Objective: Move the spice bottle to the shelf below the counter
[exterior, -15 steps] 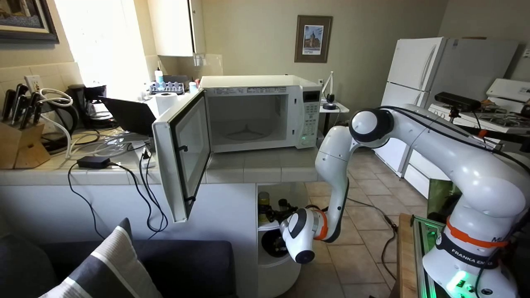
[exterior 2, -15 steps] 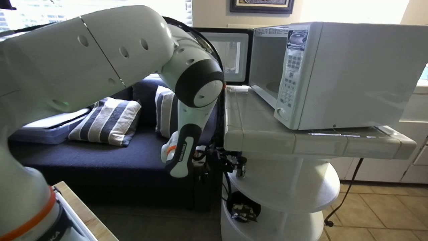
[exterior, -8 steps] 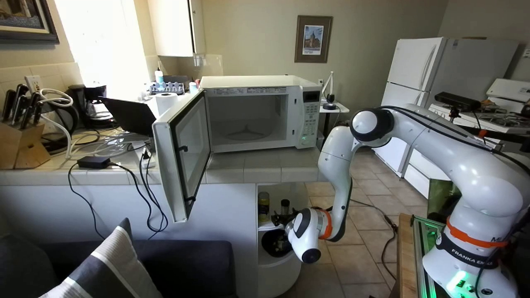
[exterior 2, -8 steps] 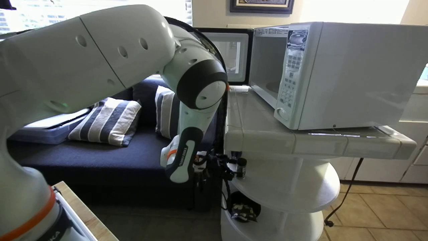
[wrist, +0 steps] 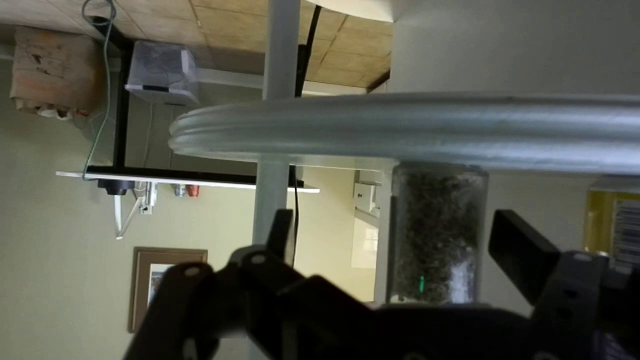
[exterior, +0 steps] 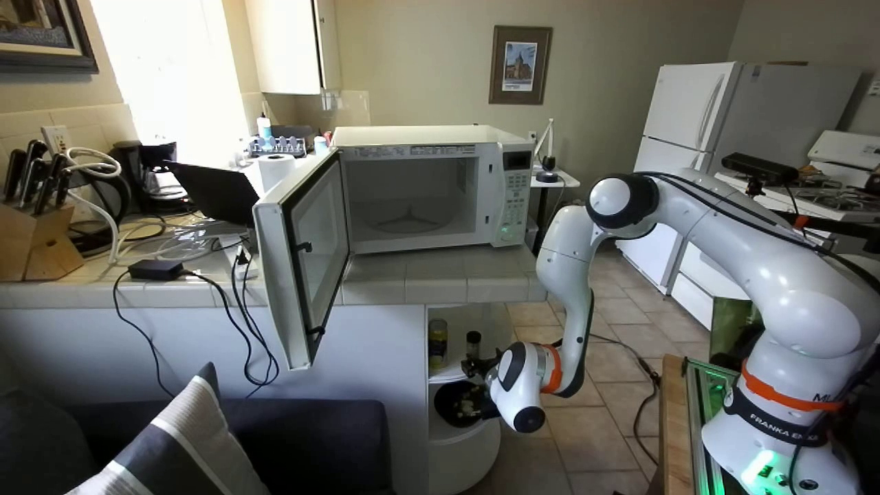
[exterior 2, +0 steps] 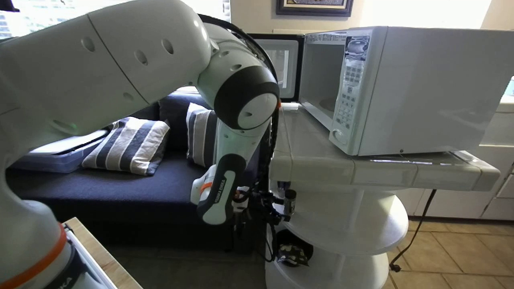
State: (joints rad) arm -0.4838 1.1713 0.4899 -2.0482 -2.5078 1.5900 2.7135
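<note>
The spice bottle (exterior: 473, 344), clear with dark contents and a dark cap, stands upright near the front edge of the upper shelf (exterior 2: 353, 224) under the counter (exterior 2: 305, 170). It also shows in the other exterior view (exterior 2: 289, 204). In the wrist view, which stands upside down, the bottle (wrist: 437, 235) shows between my fingers (wrist: 392, 237), nearer the right one, with visible gaps on both sides. My gripper (exterior: 476, 368) is open, at the shelf's edge, low beside the bottle in both exterior views (exterior 2: 282, 209). The bottle's cap is hidden in the wrist view.
A yellow bottle (exterior: 438, 344) stands on the same shelf beside the spice bottle. A black bowl (exterior: 447, 405) with contents sits on the lower shelf. The microwave (exterior: 440, 137) with its open door (exterior: 275, 275) is on the counter above. A shelf post (wrist: 280, 55) shows in the wrist view.
My gripper has moved sideways to the spice bottle and lowered, uncovering more of the yellow bottle. The spice bottle shifted very slightly at first and has stayed in place since half a second ago.
</note>
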